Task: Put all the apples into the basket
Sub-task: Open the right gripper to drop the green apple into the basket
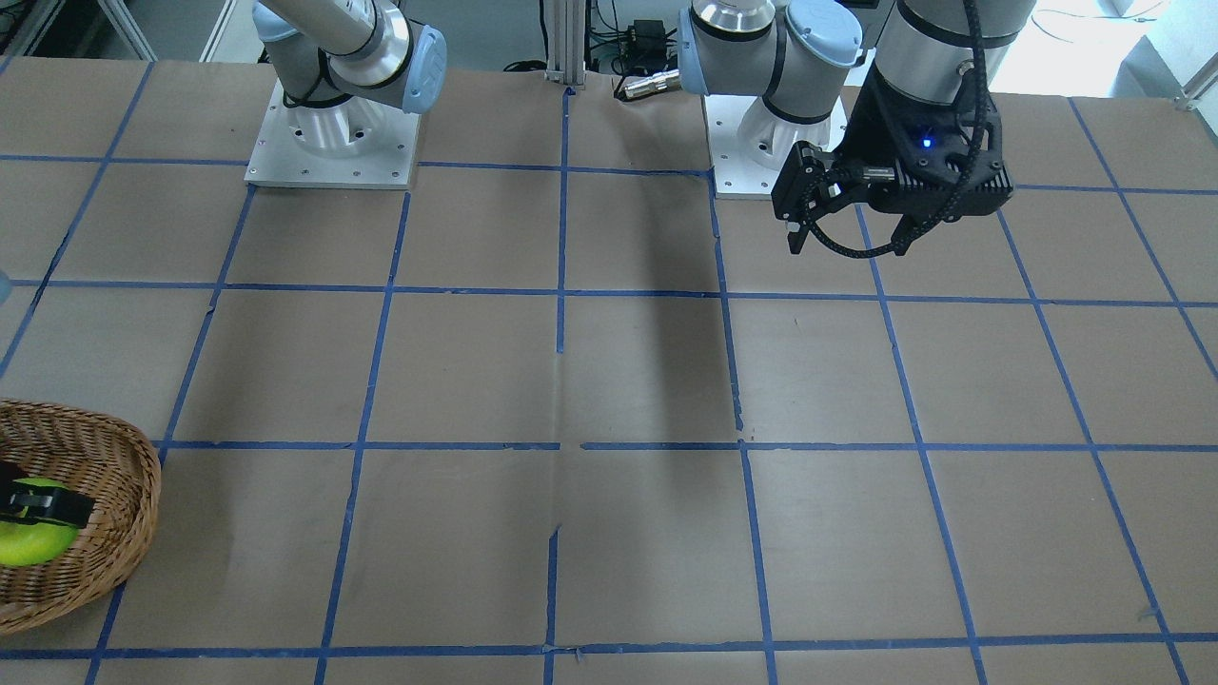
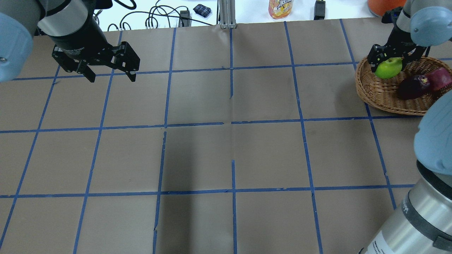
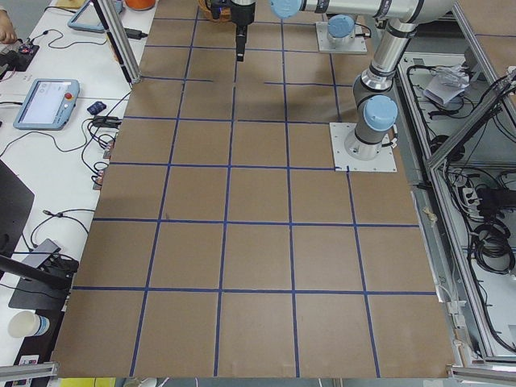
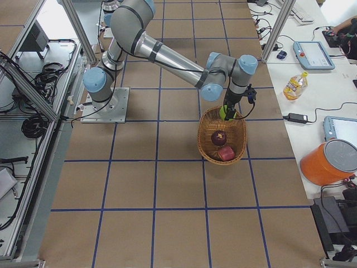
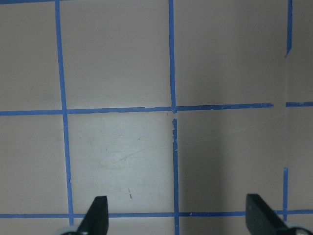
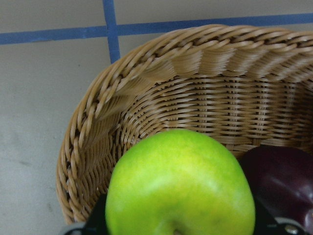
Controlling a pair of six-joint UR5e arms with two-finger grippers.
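Green apple (image 6: 180, 183) fills my right wrist view, gripped in the right tool (image 2: 388, 65) inside the basket (image 2: 367, 92), beside the purple apple (image 2: 411, 87) and red apple (image 2: 439, 78). Last placement, I reckon: next I'd release and lift clear. Left tool (image 2: 113, 77) hangs wide open, empty.

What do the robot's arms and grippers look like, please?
The left arm and right arm are silver tubes with pale blue joint caps. The left gripper and right gripper are black; the left's housing bears a blue light and a looping braided cable.
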